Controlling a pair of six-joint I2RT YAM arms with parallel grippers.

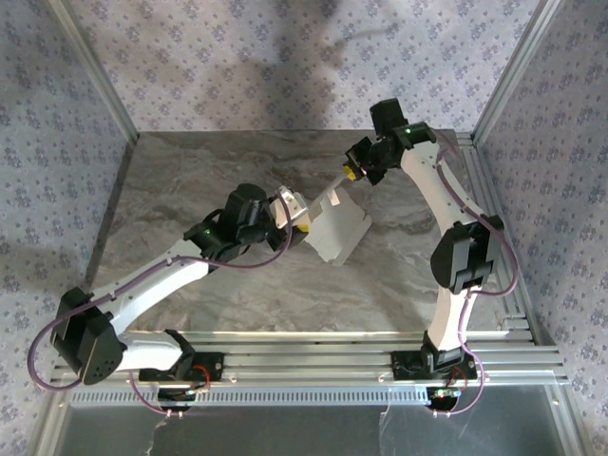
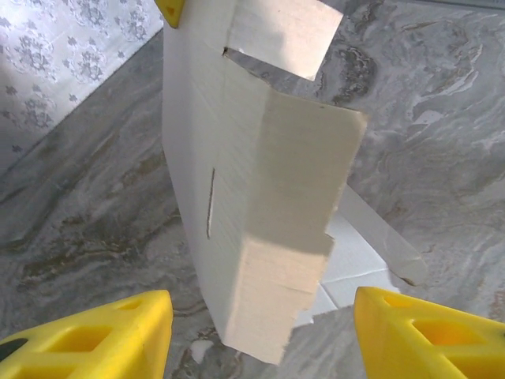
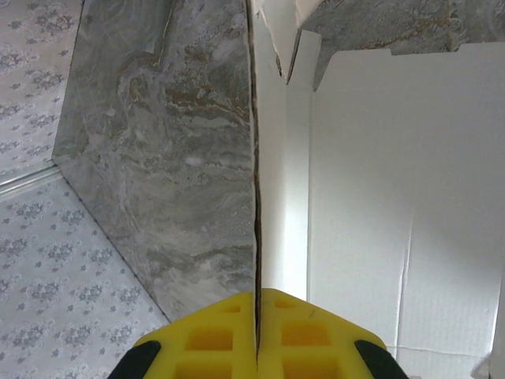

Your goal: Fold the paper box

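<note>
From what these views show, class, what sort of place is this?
Probably a robot test cell in a lab: a left arm and right arm bolted to an aluminium frame, a marble-patterned tabletop, and patterned walls closing it in.

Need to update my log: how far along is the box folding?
Done so far: the box is held in the air with one side creased up. In hand: the right tool pinches a wall edge; the left tool is open, short of the box. Left: a flap sticks out loose, the slot empty.
</note>
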